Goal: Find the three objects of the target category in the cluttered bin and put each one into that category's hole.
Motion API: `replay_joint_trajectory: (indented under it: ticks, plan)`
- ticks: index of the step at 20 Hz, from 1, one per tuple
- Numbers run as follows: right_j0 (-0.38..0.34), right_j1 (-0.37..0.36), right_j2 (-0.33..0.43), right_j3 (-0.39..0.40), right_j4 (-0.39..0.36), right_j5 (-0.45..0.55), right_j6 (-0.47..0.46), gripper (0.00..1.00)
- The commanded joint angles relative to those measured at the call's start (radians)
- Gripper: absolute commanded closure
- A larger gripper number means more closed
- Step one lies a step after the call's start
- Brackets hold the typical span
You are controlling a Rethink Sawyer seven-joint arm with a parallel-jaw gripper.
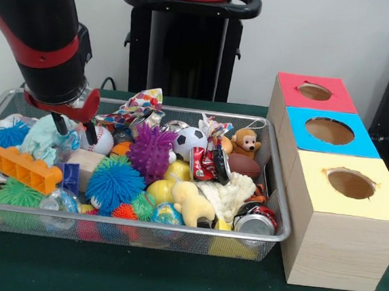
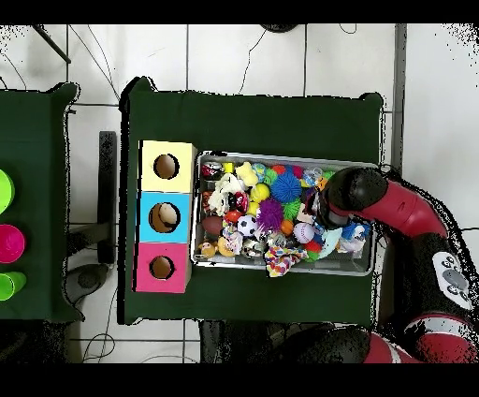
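Note:
The bin is a wide silver wire-mesh basket heaped with toys. Among them are a purple spiky ball, a blue spiky ball, a soccer ball, a baseball, a monkey plush, a yellow plush, an orange block and crushed cans. My gripper hangs open and empty just above the bin's left part, over a pale teal cloth and beside the baseball. In the overhead view the gripper is over the bin's right part.
Three wooden boxes with round holes in their tops stand in a row beside the bin: red, blue and yellow. In the overhead view they stand left of the bin: yellow, blue, red. The robot's pedestal stands behind the bin.

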Motion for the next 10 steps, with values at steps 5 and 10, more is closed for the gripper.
replay_joint_trajectory:
  ticks: [5,10]
  plan:
    - [0.026,0.050,0.039,0.049,-0.117,-0.032,-0.011,0.00]
    - [0.037,0.044,0.035,0.036,-0.144,-0.022,-0.008,0.00]
